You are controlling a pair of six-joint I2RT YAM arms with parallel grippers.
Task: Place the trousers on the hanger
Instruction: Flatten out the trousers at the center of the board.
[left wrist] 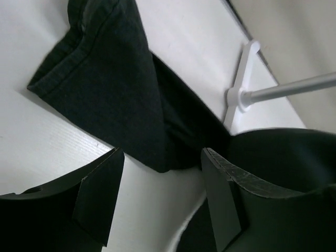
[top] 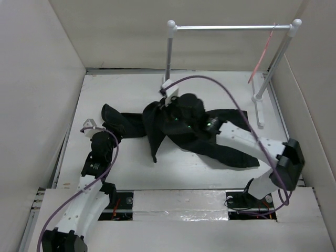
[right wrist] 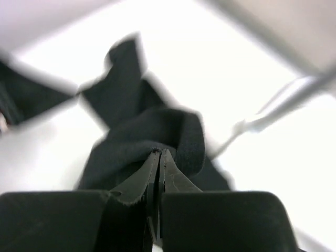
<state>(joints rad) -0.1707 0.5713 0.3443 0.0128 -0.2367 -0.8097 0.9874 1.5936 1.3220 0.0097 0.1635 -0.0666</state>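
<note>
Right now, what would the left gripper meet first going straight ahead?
Probably the trousers: a leg end lies on the table directly ahead of the open left gripper; depth is unclear.

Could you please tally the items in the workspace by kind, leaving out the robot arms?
trousers: 1
hanger: 1
rail with two posts: 1
Total: 3

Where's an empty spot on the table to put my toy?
The table is bare in front, between the trousers and the arm bases, and at the back left, beside the rail post. The middle is crowded with trousers and the right gripper.
</note>
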